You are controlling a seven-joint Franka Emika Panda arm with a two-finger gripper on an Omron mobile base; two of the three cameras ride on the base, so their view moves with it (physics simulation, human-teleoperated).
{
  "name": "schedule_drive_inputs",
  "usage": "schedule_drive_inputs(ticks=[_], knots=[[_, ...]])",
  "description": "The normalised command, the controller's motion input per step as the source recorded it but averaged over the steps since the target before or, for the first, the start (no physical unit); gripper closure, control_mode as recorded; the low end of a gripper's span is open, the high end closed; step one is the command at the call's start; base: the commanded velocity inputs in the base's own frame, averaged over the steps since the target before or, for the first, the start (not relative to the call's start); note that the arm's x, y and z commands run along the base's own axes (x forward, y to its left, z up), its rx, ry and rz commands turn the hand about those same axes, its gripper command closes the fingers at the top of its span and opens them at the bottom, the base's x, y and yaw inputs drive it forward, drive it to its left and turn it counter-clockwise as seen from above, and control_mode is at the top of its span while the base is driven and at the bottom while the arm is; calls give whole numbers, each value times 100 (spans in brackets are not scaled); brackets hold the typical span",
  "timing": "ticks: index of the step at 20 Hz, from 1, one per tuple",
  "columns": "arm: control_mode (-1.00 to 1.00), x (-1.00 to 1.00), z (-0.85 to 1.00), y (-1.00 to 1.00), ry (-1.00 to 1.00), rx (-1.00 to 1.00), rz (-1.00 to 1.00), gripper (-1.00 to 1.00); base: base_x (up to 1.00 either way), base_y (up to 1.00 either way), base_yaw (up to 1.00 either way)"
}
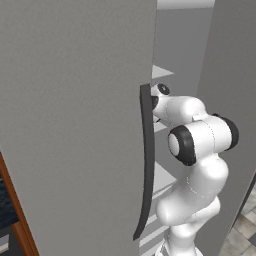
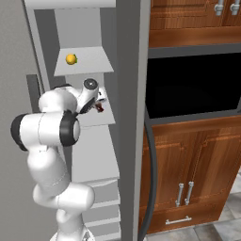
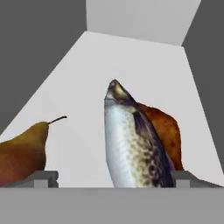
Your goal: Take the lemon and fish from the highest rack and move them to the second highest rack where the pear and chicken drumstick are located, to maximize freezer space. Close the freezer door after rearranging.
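In the right base view the lemon (image 2: 71, 59) sits on the highest rack (image 2: 92, 66) of the open freezer. One level down, my gripper (image 2: 99, 104) reaches over the second highest rack (image 2: 106, 120). The hand view shows the speckled fish (image 3: 131, 144) lying on this white rack (image 3: 131, 57), between my fingertips (image 3: 43, 178), which stand wide apart and clear of it. The gripper (image 3: 114, 179) is open. The pear (image 3: 22, 153) lies to the fish's left. The brown chicken drumstick (image 3: 168, 131) lies partly hidden behind the fish on the right. The grey freezer door (image 1: 75, 125) stands open at my right with its black handle (image 1: 146, 160).
The open grey door (image 2: 132, 117) with a curved black handle (image 2: 151, 179) bounds the freezer opening on the right. Beyond it are brown wooden cabinets (image 2: 188, 164) and a dark oven recess (image 2: 193, 84). Lower freezer shelves (image 2: 94, 160) lie under my arm.
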Motion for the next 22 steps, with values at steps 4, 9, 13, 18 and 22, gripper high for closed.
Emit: schedule_drive_inputs(ticks=[4, 9, 13, 18, 22], knots=[[-100, -65, 48, 2, -13, 0, -1, -100, 0, 0, 0], [-100, -62, 59, 0, -1, 0, 0, -100, 0, 0, 0], [-100, -58, 78, 0, 0, 1, -2, -100, 0, 0, 0], [-100, -67, 73, 0, 0, 1, -2, -100, 0, 0, 0], [-100, -79, 60, 0, 0, 0, 0, -100, 0, 0, 0]])
